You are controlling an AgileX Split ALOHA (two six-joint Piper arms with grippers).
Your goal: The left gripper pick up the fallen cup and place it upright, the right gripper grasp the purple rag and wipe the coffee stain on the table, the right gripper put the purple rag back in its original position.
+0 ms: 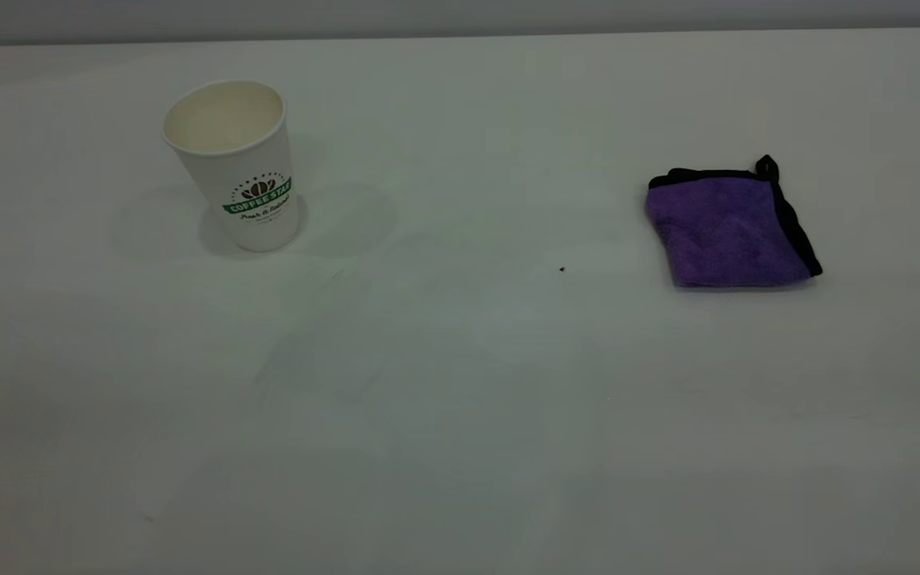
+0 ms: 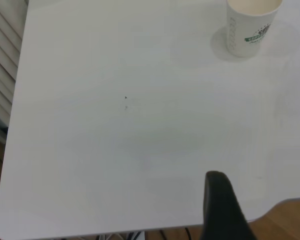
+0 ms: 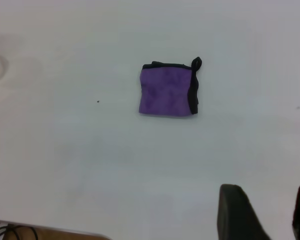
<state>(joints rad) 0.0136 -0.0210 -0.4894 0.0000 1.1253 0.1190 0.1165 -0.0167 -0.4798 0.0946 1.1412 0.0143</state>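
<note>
The cup (image 1: 235, 164) stands upright near the table's (image 1: 460, 399) far left; the purple rag (image 1: 727, 230) lies folded far right, released. No stain shows. Right gripper (image 3: 262, 217) spread; left gripper's (image 2: 222, 207) state unclear.

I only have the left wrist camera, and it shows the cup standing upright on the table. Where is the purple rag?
Observer: The purple rag lies folded on the table, far to the right of the cup in the exterior view and well apart from it.
Operator: Is the right claw on it?
Observer: No. In the right wrist view the right claw hangs clear of the rag, with an open gap between its fingers and nothing held.
Operator: Any coffee stain showing between cup and rag?
Observer: No brown blot shows there, only a tiny dark speck on the table, nearer the rag.
</note>
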